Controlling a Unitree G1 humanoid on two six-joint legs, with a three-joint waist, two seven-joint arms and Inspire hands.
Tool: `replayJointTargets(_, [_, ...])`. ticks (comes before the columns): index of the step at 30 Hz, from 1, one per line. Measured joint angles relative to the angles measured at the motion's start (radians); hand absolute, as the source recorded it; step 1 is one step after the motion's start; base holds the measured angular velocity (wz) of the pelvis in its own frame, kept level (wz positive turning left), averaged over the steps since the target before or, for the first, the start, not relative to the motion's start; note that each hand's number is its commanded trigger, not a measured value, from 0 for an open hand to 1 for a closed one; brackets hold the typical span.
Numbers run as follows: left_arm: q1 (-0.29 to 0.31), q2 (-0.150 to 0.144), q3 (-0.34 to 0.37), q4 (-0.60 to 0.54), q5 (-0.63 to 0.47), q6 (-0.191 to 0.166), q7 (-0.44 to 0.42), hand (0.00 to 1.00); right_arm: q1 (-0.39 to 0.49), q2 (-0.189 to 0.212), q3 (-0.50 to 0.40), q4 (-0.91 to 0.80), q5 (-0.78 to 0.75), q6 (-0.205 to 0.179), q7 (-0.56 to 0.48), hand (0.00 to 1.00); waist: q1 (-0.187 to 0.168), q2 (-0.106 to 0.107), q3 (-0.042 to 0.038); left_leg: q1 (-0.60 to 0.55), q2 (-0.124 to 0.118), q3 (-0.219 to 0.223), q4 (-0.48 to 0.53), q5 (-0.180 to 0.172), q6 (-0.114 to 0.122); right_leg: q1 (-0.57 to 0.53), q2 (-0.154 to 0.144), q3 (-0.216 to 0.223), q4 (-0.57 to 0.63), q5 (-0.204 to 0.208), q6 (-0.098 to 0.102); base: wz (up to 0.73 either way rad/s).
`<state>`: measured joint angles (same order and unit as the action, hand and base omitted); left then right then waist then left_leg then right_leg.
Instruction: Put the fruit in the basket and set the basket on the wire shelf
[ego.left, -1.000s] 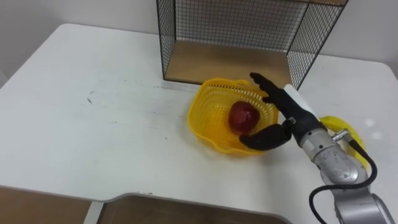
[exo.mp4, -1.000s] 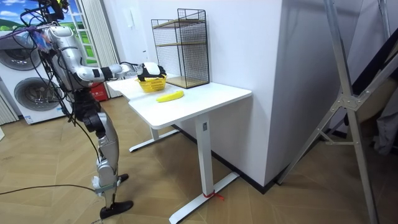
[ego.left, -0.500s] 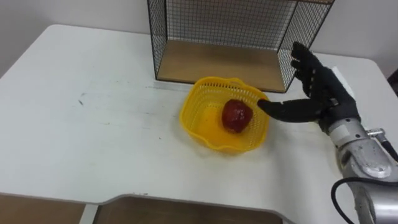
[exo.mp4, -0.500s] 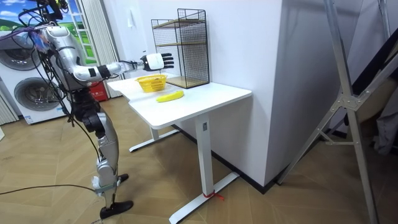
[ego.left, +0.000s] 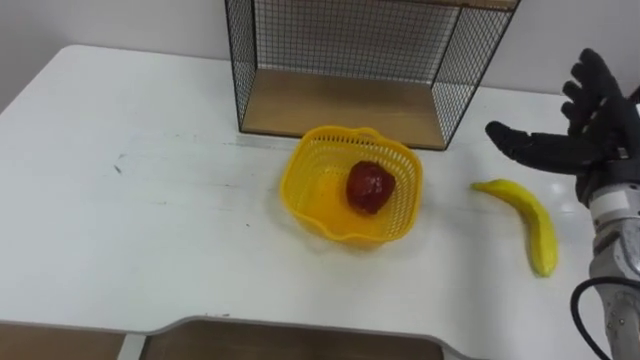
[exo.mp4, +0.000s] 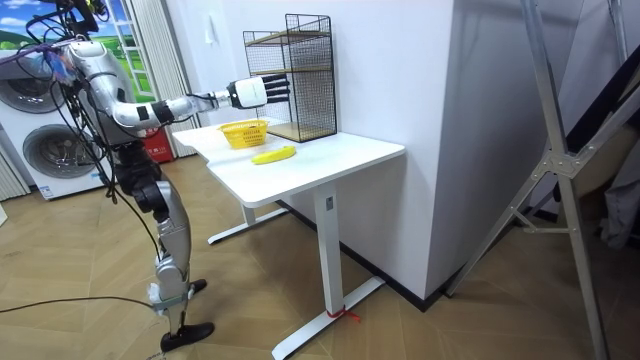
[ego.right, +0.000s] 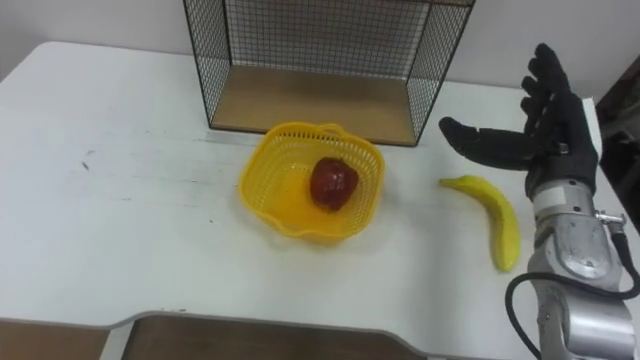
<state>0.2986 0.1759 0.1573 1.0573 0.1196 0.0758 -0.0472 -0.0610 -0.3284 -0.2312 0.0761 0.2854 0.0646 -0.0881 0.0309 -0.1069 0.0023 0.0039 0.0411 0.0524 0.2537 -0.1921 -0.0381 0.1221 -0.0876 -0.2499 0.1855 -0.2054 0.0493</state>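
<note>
Banana (ego.left: 530, 217) lies loose on the table (ego.left: 150, 230), right of the basket (ego.left: 305, 200) and well apart from it, under the right hand. It looks light, curved, smooth-skinned and easy to bruise. It would likely roll or slip if pinched at an end, so take it across the thick middle, fingers one side, thumb the other. Red apple (ego.left: 369, 187) already sits in the basket. Basket is thin plastic mesh, light, probably flexes; hold it by the rim. Wire shelf (ego.left: 340, 105) stands just behind the basket. Right hand (ego.left: 598, 142) is raised above the table, fingers spread straight, thumb out toward the shelf, holding nothing.
</note>
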Motion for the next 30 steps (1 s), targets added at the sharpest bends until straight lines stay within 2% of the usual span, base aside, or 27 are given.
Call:
replayJointTargets(5, [0.002, 0.000, 0.000, -0.001, 0.001, 0.003, 0.000, 0.00, -0.040, -0.007, 0.000, 0.085, -0.035, -0.001, -0.004, 0.00, -0.007, 0.005, 0.0021, 0.001, 0.000, 0.000, 0.000, 0.000, 0.000, -0.001, 0.000, -0.001, 0.001, 0.000, 0.000, 0.00])
replayJointTargets(10, [0.003, 0.003, 0.000, -0.002, 0.000, 0.009, 0.000, 0.00, -0.081, -0.060, 0.005, 0.183, -0.053, -0.001, -0.011, 0.00, -0.005, 0.005, 0.0020, 0.002, 0.000, 0.000, -0.004, 0.000, 0.000, -0.003, 0.000, 0.000, 0.000, 0.000, 0.000, 0.00])
replayJointTargets(12, [0.001, 0.005, 0.001, -0.002, 0.001, 0.013, 0.000, 0.00, -0.081, -0.077, 0.007, 0.194, -0.069, 0.000, -0.009, 0.00, -0.003, -0.001, 0.0021, 0.002, 0.000, 0.000, -0.005, 0.000, 0.000, -0.003, 0.000, 0.000, 0.000, 0.000, 0.000, 0.00])
replayJointTargets(17, [-0.005, 0.013, 0.001, -0.003, 0.000, 0.026, 0.000, 0.00, -0.087, -0.083, 0.012, 0.246, -0.103, 0.002, 0.005, 0.00, 0.003, -0.020, 0.0056, 0.002, 0.000, 0.000, -0.003, 0.000, 0.000, -0.003, 0.000, 0.000, 0.000, 0.000, 0.000, 0.00])
replayJointTargets(19, [-0.007, 0.014, 0.001, -0.002, 0.000, 0.028, 0.000, 0.00, -0.098, -0.083, 0.014, 0.279, -0.109, 0.003, 0.009, 0.00, 0.004, -0.021, 0.0072, -0.001, 0.000, 0.000, 0.000, 0.000, 0.000, -0.004, 0.000, -0.001, 0.000, 0.000, 0.000, 0.00])
replayJointTargets(22, [-0.014, 0.014, 0.001, -0.001, 0.000, 0.034, -0.004, 0.00, -0.106, -0.083, 0.014, 0.308, -0.163, 0.005, 0.020, 0.00, 0.005, -0.014, 0.0069, -0.001, 0.000, 0.000, 0.000, 0.000, 0.000, -0.004, 0.000, -0.001, 0.001, 0.000, 0.000, 0.00])
replayJointTargets(24, [-0.013, 0.015, 0.001, 0.001, 0.001, 0.036, -0.006, 0.00, -0.106, -0.083, 0.015, 0.314, -0.208, 0.006, 0.040, 0.00, 0.006, 0.000, -0.0009, 0.000, 0.000, 0.000, 0.002, 0.000, 0.000, -0.001, 0.000, -0.001, 0.002, 0.000, -0.001, 0.00])
replayJointTargets(26, [-0.015, 0.015, 0.001, 0.001, 0.001, 0.036, -0.006, 0.00, -0.107, -0.084, 0.017, 0.331, -0.238, 0.005, 0.053, 0.00, 0.007, 0.008, -0.0040, 0.006, 0.000, 0.000, 0.002, 0.000, 0.000, 0.004, 0.000, -0.001, 0.002, 0.000, -0.001, 0.00])
replayJointTargets(30, [-0.011, 0.016, 0.006, -0.003, 0.001, 0.036, -0.012, 0.00, -0.113, -0.091, 0.018, 0.418, -0.306, 0.006, 0.098, 0.00, 0.006, 0.013, -0.0018, 0.007, 0.000, -0.001, 0.002, 0.000, 0.000, 0.007, 0.000, -0.002, 0.003, 0.000, -0.001, 0.00])
